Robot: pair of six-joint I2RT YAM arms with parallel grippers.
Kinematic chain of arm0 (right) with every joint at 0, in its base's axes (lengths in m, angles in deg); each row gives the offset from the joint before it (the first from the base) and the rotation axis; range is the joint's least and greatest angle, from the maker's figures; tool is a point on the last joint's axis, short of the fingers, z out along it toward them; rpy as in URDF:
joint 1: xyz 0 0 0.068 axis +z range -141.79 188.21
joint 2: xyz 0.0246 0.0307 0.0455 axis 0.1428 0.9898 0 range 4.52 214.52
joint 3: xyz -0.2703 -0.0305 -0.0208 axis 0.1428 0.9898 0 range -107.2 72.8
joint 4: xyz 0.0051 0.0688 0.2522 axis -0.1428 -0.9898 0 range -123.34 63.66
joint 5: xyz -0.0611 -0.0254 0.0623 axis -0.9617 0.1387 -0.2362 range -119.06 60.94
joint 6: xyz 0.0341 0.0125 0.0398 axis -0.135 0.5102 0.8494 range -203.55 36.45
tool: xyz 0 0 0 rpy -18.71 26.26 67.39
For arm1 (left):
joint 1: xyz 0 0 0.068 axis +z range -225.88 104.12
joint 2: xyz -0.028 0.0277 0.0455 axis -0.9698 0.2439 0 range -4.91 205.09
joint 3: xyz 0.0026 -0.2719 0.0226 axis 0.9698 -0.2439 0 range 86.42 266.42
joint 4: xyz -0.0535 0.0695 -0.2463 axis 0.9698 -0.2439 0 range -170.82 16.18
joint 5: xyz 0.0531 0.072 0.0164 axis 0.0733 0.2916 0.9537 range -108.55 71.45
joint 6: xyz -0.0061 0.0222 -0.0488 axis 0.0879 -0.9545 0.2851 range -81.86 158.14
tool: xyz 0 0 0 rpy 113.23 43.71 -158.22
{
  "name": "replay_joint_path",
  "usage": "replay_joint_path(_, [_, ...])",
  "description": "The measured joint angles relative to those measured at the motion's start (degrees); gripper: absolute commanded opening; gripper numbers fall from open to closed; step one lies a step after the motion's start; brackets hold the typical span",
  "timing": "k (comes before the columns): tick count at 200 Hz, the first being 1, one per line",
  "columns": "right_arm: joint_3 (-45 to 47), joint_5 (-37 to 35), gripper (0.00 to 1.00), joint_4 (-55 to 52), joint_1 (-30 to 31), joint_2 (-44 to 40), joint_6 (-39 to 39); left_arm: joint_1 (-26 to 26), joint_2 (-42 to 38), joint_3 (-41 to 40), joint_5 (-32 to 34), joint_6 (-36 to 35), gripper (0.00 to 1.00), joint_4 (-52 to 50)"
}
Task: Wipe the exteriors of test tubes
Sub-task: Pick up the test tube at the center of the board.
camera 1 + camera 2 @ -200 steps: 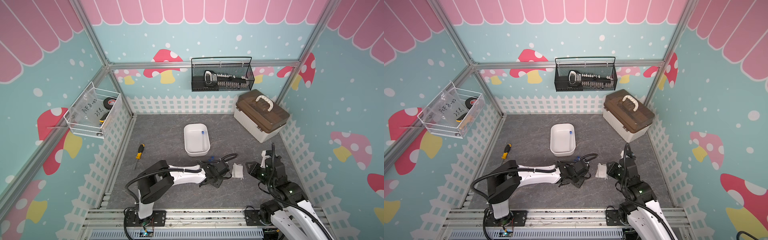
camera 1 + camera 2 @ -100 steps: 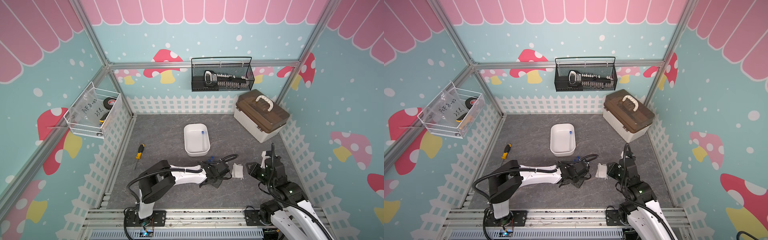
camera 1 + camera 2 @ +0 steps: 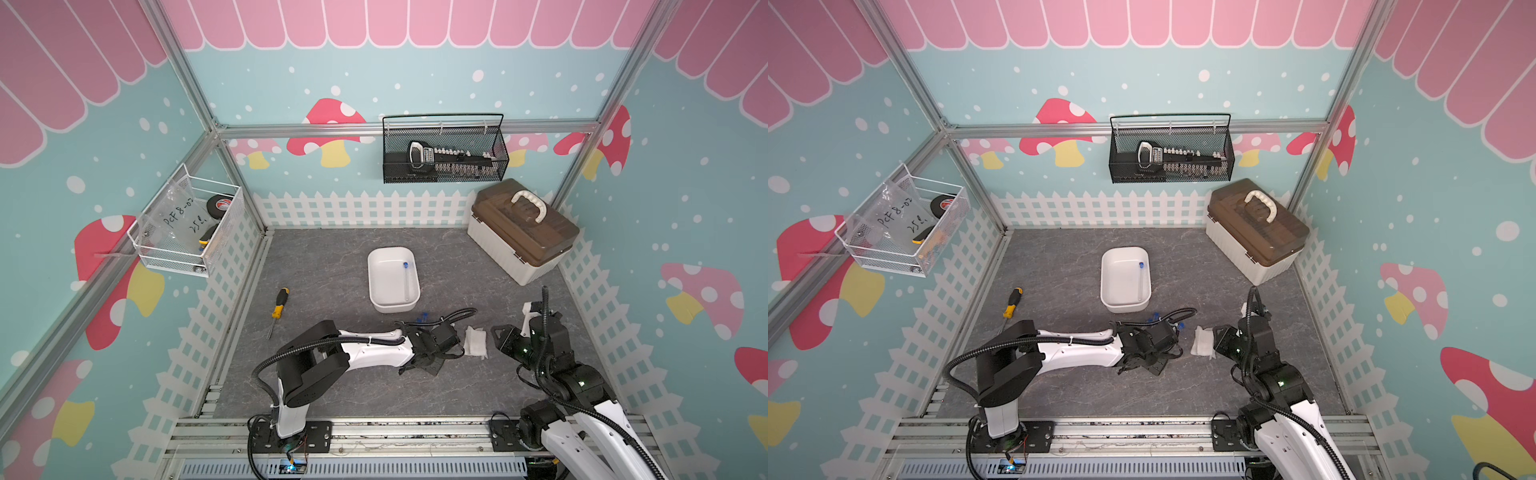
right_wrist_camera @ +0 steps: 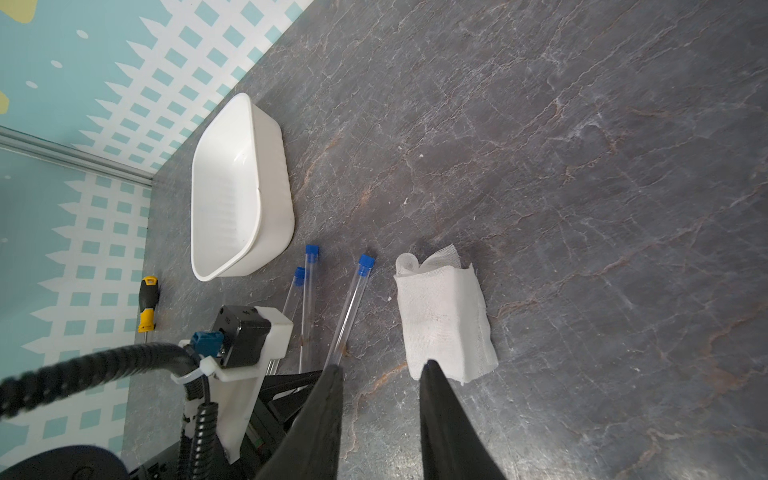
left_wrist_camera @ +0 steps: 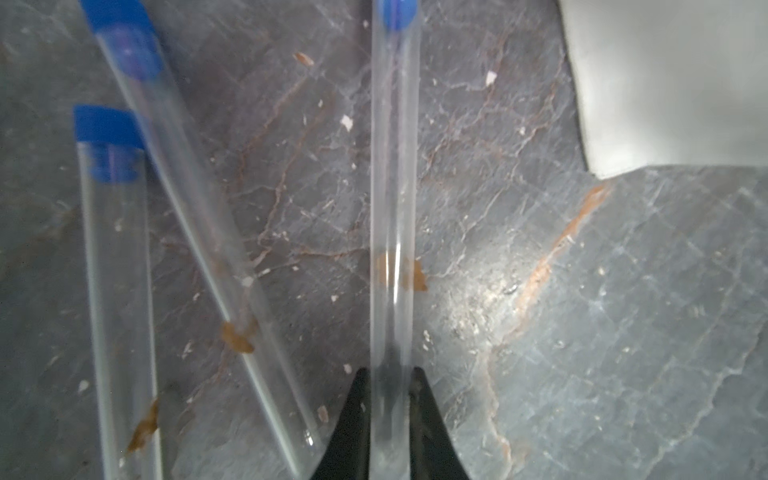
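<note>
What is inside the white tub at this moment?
One blue-capped test tube lies along a long wall of the white tub; its floor otherwise looks bare. In the right wrist view the tub's wall hides it.

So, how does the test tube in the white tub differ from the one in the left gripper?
The tub tube lies inside the white tub, touched by no gripper; the gripped tube is outside it, pinched by the shut left gripper. The tub tube is alone; the gripped tube has two more tubes beside it. Both are clear, blue-capped.
</note>
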Motion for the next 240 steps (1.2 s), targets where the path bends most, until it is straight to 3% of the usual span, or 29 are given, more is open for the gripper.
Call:
replay_joint_path(50, [-0.4, 5.9, 0.32, 3.8, 0.0, 2.2, -2.1, 2.2, -9.4, -2.3, -2.2, 2.6, 0.13, 4.7])
replay_joint_path(111, [0.9, 18.3, 0.36, 16.7, 0.0, 3.1, -3.9, 7.8, -21.3, -16.0, -12.0, 6.7, 0.14, 18.6])
replay_joint_path(152, [1.5, 27.9, 0.37, 26.7, 0.0, 9.0, -5.3, 9.6, -26.9, -21.2, -20.0, 7.8, 0.14, 26.9])
replay_joint_path(240, [1.3, 38.0, 0.41, 36.6, 0.0, 17.4, -8.1, 12.1, -30.1, -26.9, -31.8, 11.8, 0.15, 41.1])
